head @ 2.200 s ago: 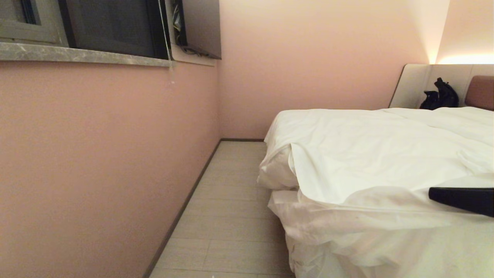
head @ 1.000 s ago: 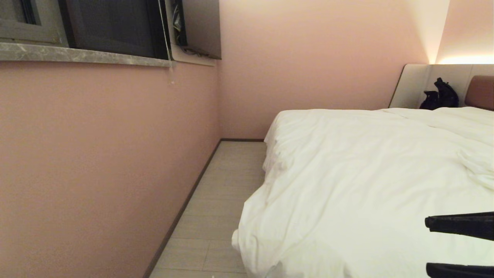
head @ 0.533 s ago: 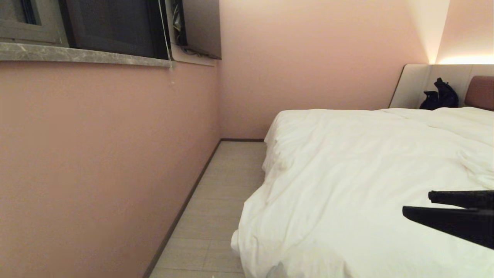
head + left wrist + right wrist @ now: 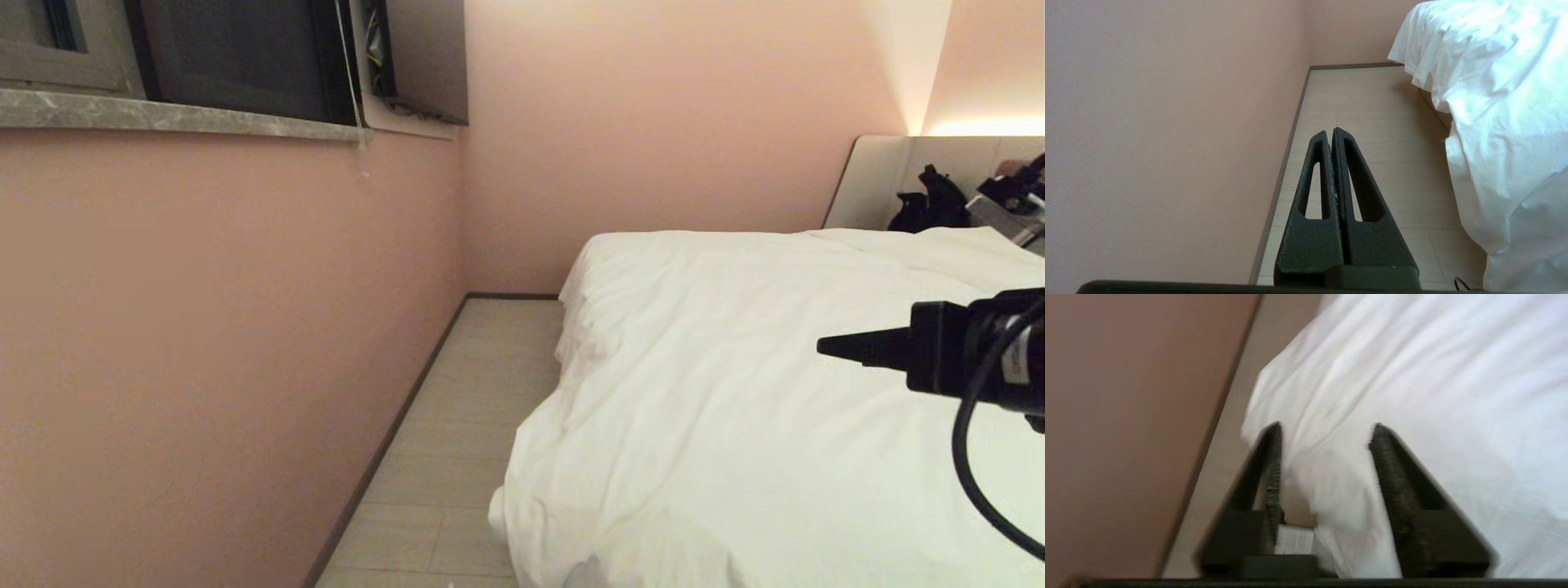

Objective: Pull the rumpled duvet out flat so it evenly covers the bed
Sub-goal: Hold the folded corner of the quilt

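The white duvet [image 4: 735, 392] lies spread over the bed, softly wrinkled, and its near corner [image 4: 522, 498] hangs over the bed's edge toward the floor. Of the bed itself only the pale grey headboard panel [image 4: 873, 184] and a bit of the brown base show. My right gripper [image 4: 824, 346] hovers above the duvet at the right and points left. In the right wrist view this gripper [image 4: 1327, 428] is open, with the duvet [image 4: 1412, 375] below it and nothing between its fingers. My left gripper [image 4: 1331, 132] is shut and parked over the floor, beside the hanging duvet [image 4: 1494, 102].
A narrow strip of tiled floor [image 4: 457, 425] runs between the pink wall [image 4: 204, 327] and the bed. A stone window sill [image 4: 180, 118] juts out high on the left. A black bag [image 4: 931, 202] stands against the headboard.
The duvet's folded-back near edge has been drawn out over the bed's corner, and it has lain still for the last second. My right gripper has sunk a little over the duvet and swung across.
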Motion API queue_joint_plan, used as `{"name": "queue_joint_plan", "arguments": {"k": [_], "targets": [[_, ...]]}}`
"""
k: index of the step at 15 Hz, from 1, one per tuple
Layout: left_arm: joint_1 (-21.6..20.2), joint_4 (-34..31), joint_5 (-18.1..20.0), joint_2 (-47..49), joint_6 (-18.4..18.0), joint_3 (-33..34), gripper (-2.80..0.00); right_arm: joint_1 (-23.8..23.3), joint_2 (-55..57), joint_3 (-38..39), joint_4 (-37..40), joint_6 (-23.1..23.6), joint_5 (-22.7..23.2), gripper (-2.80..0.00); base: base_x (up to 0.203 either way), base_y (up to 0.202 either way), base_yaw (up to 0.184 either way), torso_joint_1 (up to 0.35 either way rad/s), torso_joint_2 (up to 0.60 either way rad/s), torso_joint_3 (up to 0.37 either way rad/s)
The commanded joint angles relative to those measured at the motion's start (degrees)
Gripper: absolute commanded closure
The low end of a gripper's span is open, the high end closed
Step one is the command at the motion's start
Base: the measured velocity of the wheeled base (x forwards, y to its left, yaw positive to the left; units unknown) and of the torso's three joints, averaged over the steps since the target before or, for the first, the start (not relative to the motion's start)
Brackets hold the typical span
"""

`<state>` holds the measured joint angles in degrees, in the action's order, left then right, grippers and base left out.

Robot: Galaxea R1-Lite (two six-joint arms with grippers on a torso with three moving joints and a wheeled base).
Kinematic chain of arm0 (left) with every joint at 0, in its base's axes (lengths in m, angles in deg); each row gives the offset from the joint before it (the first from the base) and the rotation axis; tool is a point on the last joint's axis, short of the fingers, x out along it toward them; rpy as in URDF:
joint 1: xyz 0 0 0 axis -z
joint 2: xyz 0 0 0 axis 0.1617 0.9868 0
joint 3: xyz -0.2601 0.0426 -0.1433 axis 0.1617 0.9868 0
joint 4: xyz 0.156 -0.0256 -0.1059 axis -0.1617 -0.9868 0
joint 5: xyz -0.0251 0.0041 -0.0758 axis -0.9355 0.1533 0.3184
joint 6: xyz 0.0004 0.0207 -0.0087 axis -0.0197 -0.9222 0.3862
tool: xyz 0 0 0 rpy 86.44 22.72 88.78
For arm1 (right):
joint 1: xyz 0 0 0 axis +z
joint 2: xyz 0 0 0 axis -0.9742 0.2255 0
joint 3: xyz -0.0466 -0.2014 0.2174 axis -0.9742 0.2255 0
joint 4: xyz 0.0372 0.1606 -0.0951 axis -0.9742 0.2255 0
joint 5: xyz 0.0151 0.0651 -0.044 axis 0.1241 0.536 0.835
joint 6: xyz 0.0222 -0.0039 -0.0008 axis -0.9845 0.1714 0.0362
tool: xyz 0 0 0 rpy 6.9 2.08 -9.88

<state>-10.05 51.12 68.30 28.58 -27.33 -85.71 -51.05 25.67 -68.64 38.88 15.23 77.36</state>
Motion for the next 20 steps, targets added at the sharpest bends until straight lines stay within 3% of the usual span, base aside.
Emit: {"name": "queue_joint_plan", "arguments": {"k": [1, 7, 14, 20], "targets": [[0.0, 0.0, 0.0, 0.0, 0.0, 0.0, 0.0, -6.7, 4.7, -1.9, -0.2, -2.2, -0.1, 0.0, 0.0, 0.0, 0.0, 0.0, 0.0, 0.0], [0.0, 0.0, -0.1, 0.0, 0.0, 0.0, 0.0, -22.9, 10.6, -1.8, 0.0, -5.0, 0.1, 0.0, 0.0, 0.0, 0.0, 0.0, 0.0, 0.0], [0.0, 0.0, -0.1, 0.0, 0.0, 0.0, 0.0, -23.4, 5.3, 1.1, 0.0, -5.9, -0.1, 0.0, 0.0, 0.0, 0.0, 0.0, 0.0, 0.0], [0.0, 0.0, 0.0, 0.0, 0.0, 0.0, 0.0, -23.0, -13.9, 3.9, 3.0, -2.3, -1.9, 0.0, 0.0, 0.0, 0.0, 0.0, 0.0, 0.0]]}}
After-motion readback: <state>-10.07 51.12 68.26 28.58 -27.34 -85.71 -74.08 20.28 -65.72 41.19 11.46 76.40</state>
